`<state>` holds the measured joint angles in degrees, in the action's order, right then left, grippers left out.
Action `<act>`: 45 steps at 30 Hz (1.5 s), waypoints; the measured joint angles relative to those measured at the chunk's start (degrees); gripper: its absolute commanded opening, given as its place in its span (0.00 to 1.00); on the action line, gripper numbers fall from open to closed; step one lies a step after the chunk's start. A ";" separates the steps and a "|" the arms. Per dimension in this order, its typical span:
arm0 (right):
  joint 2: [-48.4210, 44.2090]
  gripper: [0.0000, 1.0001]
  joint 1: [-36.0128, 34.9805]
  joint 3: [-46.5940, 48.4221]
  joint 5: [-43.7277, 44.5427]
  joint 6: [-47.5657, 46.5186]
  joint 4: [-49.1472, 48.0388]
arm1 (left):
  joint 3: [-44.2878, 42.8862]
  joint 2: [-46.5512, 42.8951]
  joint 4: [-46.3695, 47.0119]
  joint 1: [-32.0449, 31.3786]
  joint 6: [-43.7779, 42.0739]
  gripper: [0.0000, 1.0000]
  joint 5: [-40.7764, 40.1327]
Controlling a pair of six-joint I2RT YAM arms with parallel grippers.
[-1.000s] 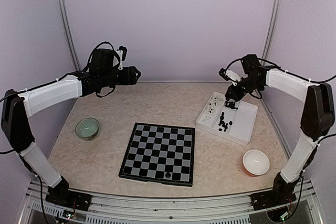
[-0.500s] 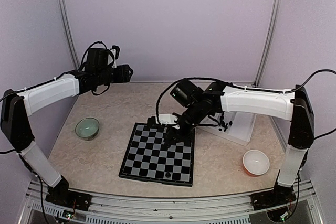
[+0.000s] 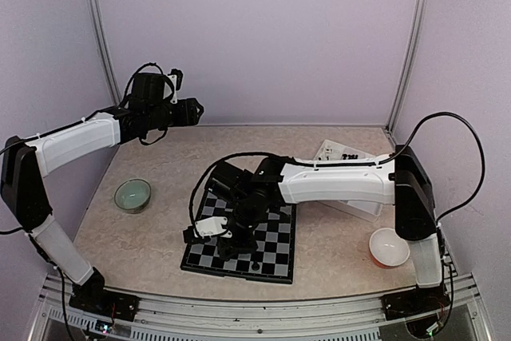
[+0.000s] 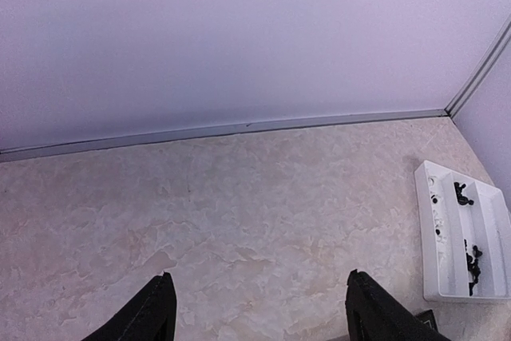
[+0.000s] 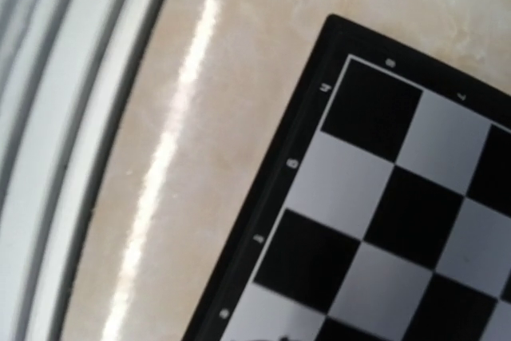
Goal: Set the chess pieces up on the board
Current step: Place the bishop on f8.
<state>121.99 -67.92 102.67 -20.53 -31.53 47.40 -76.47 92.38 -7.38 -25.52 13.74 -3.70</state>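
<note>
The board lies flat in the middle of the table. One black chess piece stands on its near row. My right arm reaches across the board, and my right gripper hangs low over its near left part. Its jaws are hidden from above. The right wrist view shows only a corner of the board, bare table and the metal rail along the table's edge, with no fingers in it. More black chess pieces lie in the white tray. My left gripper is open and empty, high up near the back wall.
The white tray stands at the back right, partly hidden behind my right arm. A green bowl sits left of the board. A white and orange bowl sits at the near right.
My right arm has swung from the tray across to the board's near left part. My left gripper has barely shifted.
</note>
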 measured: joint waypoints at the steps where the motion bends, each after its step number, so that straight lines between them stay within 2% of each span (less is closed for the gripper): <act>1: 0.83 0.00 -0.22 0.52 0.26 0.02 0.02 | 0.00 0.00 0.00 0.04 0.02 0.72 0.17; 18: 9.68 0.01 -0.22 9.94 1.57 2.56 1.22 | -0.09 -0.09 0.00 0.92 1.03 0.72 1.77; 45: 12.57 0.05 -0.74 11.78 0.37 3.15 2.36 | -0.17 -0.17 0.00 1.70 1.46 0.73 2.54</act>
<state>134.56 -68.66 114.45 -20.16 -28.38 49.76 -76.64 92.20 -7.38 -23.81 15.20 -1.17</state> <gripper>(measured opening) 0.068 0.725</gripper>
